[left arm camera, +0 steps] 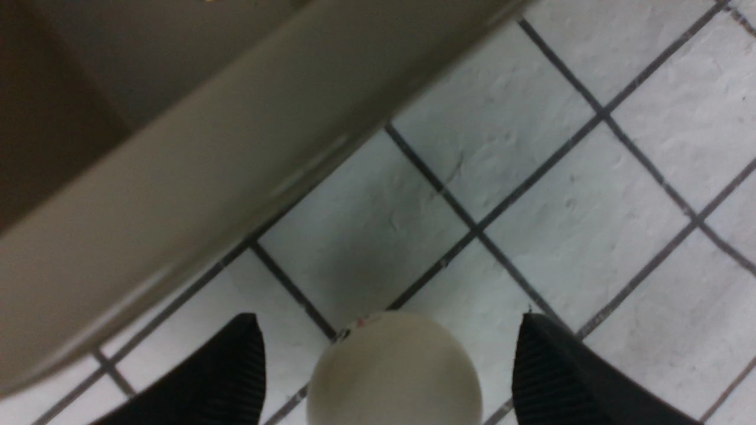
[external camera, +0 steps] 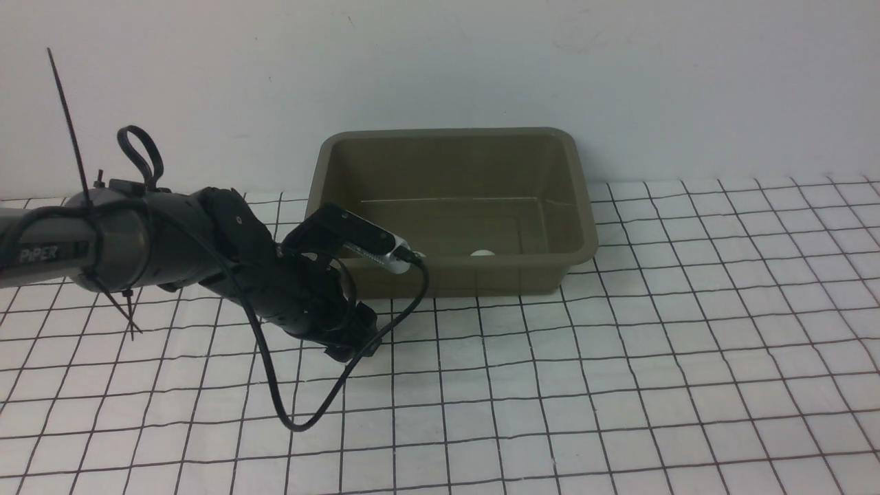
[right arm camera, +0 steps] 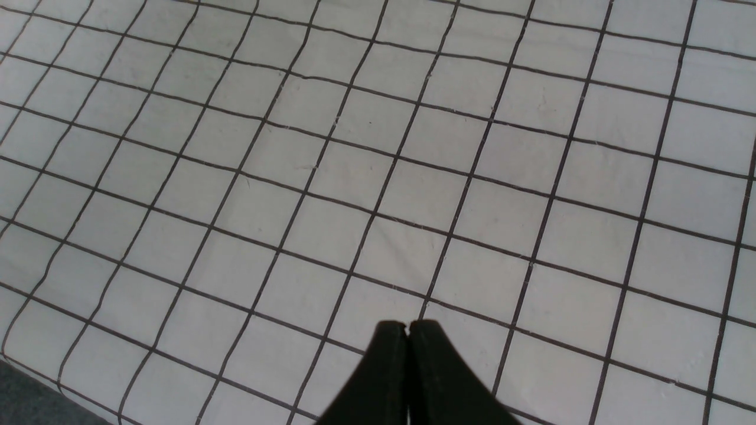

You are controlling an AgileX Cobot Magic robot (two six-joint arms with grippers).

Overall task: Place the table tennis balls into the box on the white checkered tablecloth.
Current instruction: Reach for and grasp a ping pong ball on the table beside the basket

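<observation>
A small matte white table tennis ball [left arm camera: 394,372] lies on the white checkered tablecloth [left arm camera: 520,147] just beside the rectangular olive-brown plastic box [left arm camera: 195,171], untouched between the spread jaws of the left gripper [left arm camera: 388,321]. Another white ball [external camera: 482,253] sits inside the box. The right gripper [right arm camera: 409,328] is closed and empty.

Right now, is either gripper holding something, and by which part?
Nothing is held. The left gripper is open; a ball sits between its fingers, untouched. The right gripper is shut, empty.

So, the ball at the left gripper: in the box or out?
Out. The ball sits on the tablecloth between the jaws of the open left gripper, untouched, just outside the box wall.
</observation>
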